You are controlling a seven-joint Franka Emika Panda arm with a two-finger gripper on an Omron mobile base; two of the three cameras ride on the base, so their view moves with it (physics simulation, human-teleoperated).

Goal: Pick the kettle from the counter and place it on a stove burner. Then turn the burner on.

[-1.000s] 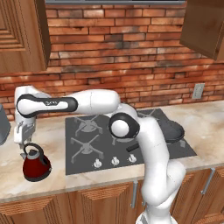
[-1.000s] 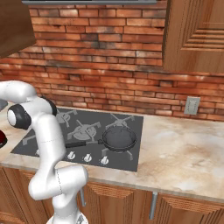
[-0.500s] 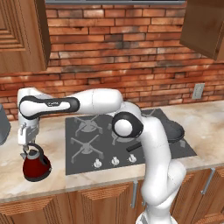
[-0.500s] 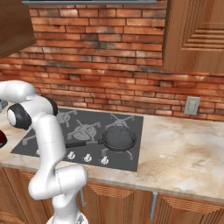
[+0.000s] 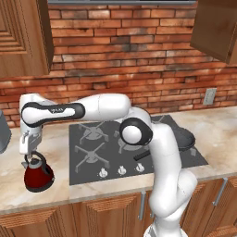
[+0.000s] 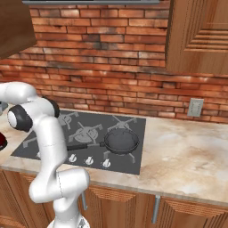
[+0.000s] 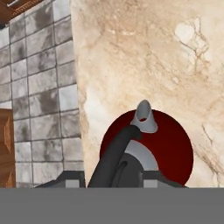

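Kettle reached, not yet moved to the stove.
My gripper [image 5: 30, 159] sits at the handle of the kettle [image 5: 38, 174], near the counter's [image 5: 60, 194] front left edge; I cannot tell whether my jaws are closed. Placing and burner remain.

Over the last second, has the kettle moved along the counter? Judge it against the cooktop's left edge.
No. In the left base view the kettle sits on the counter just as far left of the cooktop, with the gripper at its handle.
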